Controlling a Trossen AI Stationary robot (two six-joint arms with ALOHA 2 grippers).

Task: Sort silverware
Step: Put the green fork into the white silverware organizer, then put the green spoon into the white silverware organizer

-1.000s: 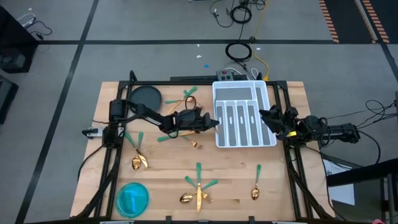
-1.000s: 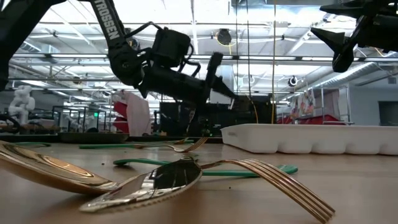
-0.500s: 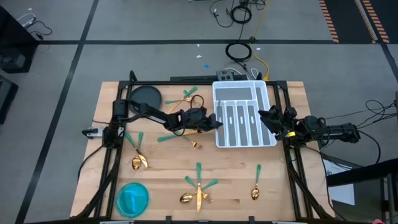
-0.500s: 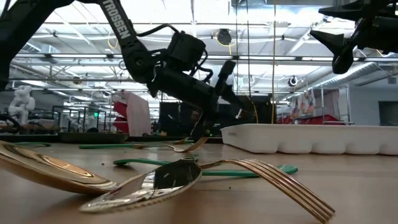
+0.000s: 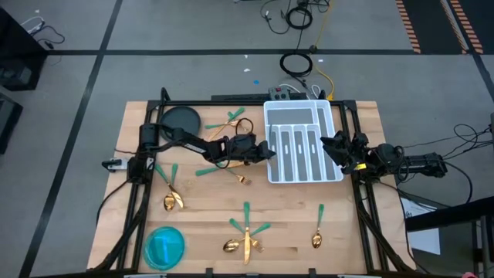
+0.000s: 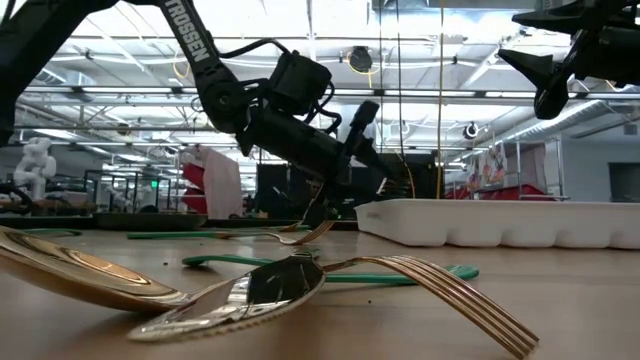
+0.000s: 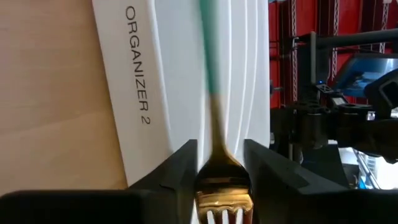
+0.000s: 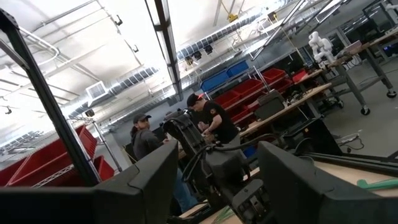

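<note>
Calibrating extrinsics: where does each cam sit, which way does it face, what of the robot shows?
High: overhead, straight down; both arms, white tray.
Low: table height, level across the table; left gripper by tray, right gripper above.
Left wrist: along its fingers; fork between them, over tray.
Right wrist: past its fingers; left arm, people beyond.
Shared: the tray shows in the high, low and left wrist views.

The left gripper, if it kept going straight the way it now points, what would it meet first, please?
Most likely the white tray: the left gripper, with a fork between its fingers, points at the tray's near wall, though its height above the rim is unclear.
</note>
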